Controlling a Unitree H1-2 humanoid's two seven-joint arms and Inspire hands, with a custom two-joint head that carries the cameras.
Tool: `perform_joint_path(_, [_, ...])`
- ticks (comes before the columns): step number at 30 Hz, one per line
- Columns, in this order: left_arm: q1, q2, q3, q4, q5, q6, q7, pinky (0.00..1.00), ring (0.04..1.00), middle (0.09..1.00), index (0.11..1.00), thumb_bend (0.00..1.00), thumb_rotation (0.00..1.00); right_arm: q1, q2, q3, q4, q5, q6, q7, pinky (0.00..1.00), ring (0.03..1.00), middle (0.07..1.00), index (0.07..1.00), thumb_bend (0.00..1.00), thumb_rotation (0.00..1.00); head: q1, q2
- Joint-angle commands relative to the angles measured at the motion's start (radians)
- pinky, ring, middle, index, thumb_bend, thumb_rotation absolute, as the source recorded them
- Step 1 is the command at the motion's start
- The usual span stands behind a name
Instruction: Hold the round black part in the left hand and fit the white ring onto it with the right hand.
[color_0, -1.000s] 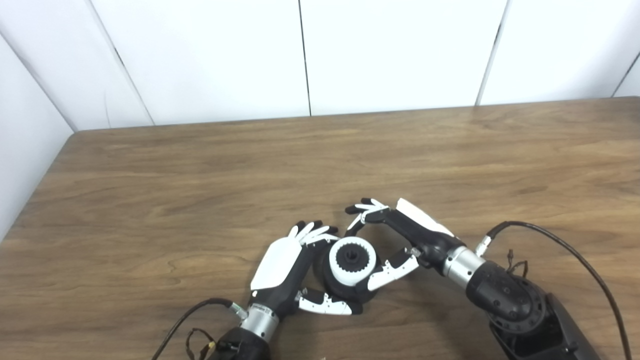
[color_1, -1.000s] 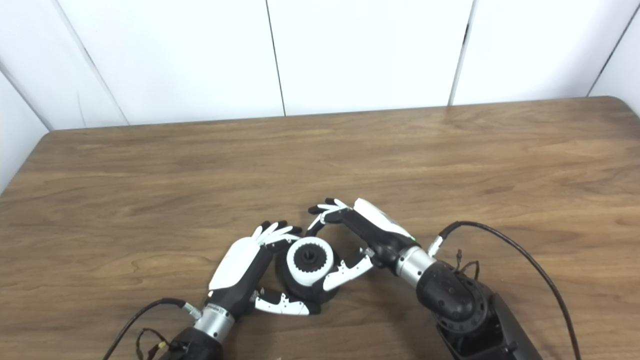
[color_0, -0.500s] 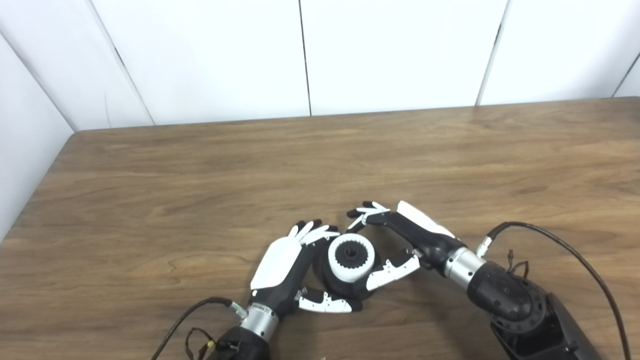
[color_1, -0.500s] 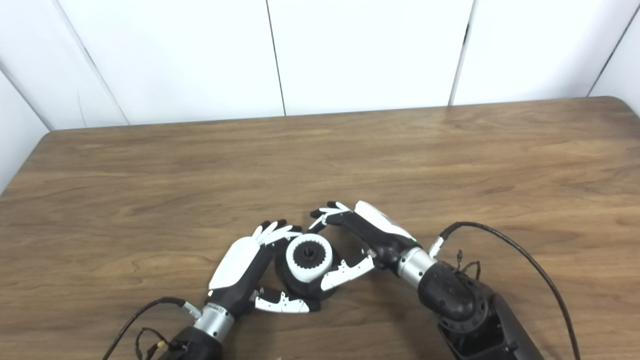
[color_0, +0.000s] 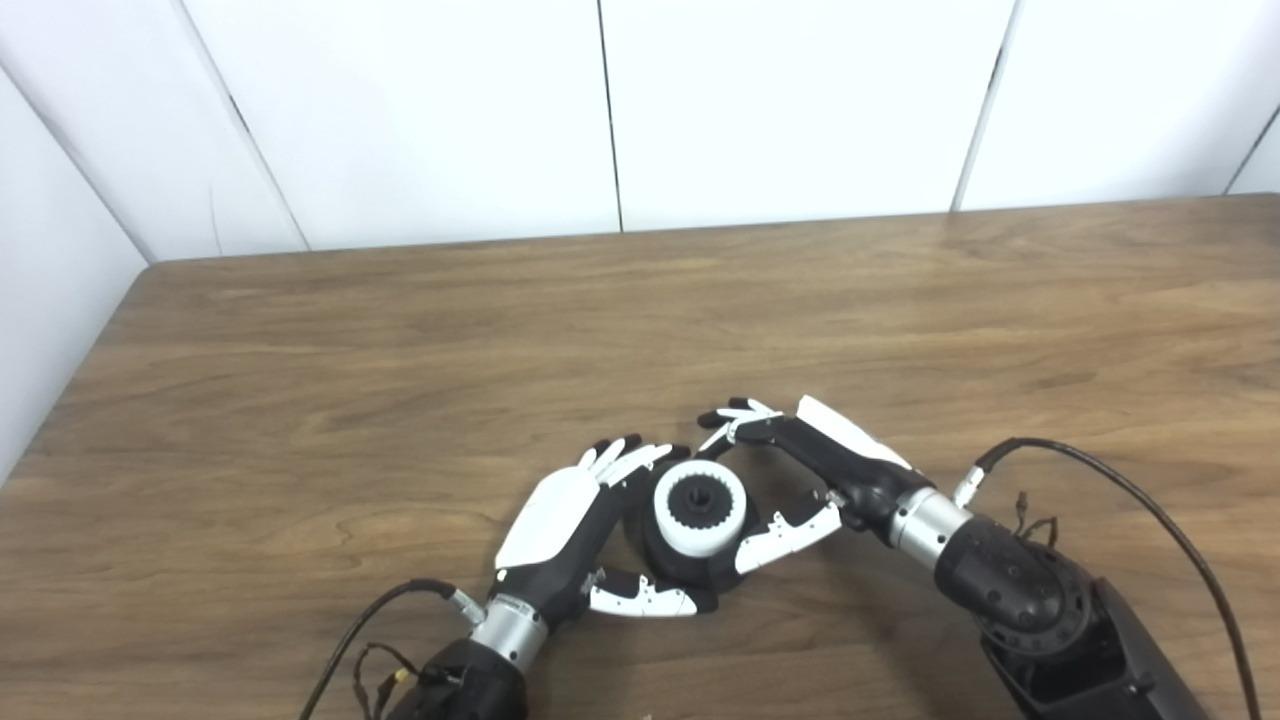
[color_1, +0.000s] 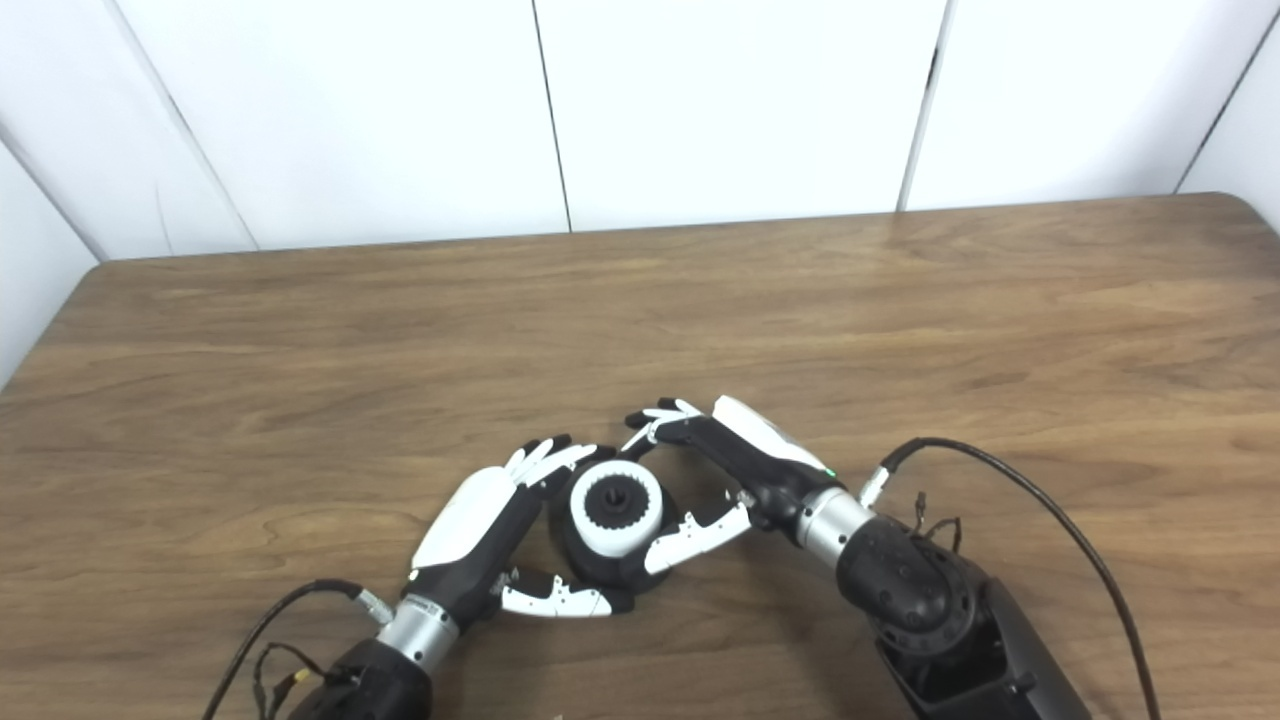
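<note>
The round black part stands on the wooden table near the front edge. The white ring sits on top of it, around a black toothed hub. My left hand is shut on the black part from the left, with its fingers behind it and its thumb in front. My right hand reaches in from the right. Its fingertips arch over the ring's far edge and its thumb lies against the ring's near right side. The same scene shows in the right eye view, with the ring between both hands.
A black cable loops from my right wrist over the table. Another cable trails from my left wrist. White wall panels stand behind the table's far edge. The table's left edge is close.
My right hand's fingers have lowered closer to the ring's far edge. The left hand, the part and the ring have shifted slightly left and away, and the left forearm leans more.
</note>
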Motion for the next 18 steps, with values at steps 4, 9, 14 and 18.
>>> perform_joint_path(4, [-0.014, 0.050, 0.017, -0.019, -0.029, 0.019, -0.051, 1.00, 0.994, 0.937, 0.922, 1.00, 0.39, -0.032, -0.001, -0.027, 0.000, 0.012, -0.006, -0.010, 0.97, 1.000, 0.919, 0.737, 1.00, 0.33, 0.001, -0.003])
perform_joint_path(9, [-0.022, 0.085, 0.042, -0.067, -0.080, 0.067, -0.129, 1.00, 1.000, 0.975, 0.968, 1.00, 0.41, -0.033, -0.004, -0.040, -0.002, 0.013, -0.007, -0.013, 0.99, 1.000, 0.950, 0.794, 1.00, 0.35, 0.003, -0.004])
perform_joint_path(14, [-0.028, 0.117, 0.098, -0.123, -0.165, 0.123, -0.184, 1.00, 1.000, 1.000, 0.996, 1.00, 0.43, -0.035, -0.014, -0.059, 0.000, 0.013, -0.023, -0.018, 1.00, 1.000, 0.992, 0.883, 1.00, 0.41, 0.001, -0.011])
perform_joint_path(18, [-0.027, 0.135, 0.157, -0.149, -0.254, 0.133, -0.196, 1.00, 1.000, 1.000, 1.000, 1.00, 0.39, -0.028, -0.022, -0.090, 0.002, 0.031, -0.029, -0.022, 1.00, 1.000, 1.000, 0.916, 1.00, 0.42, -0.002, -0.015])
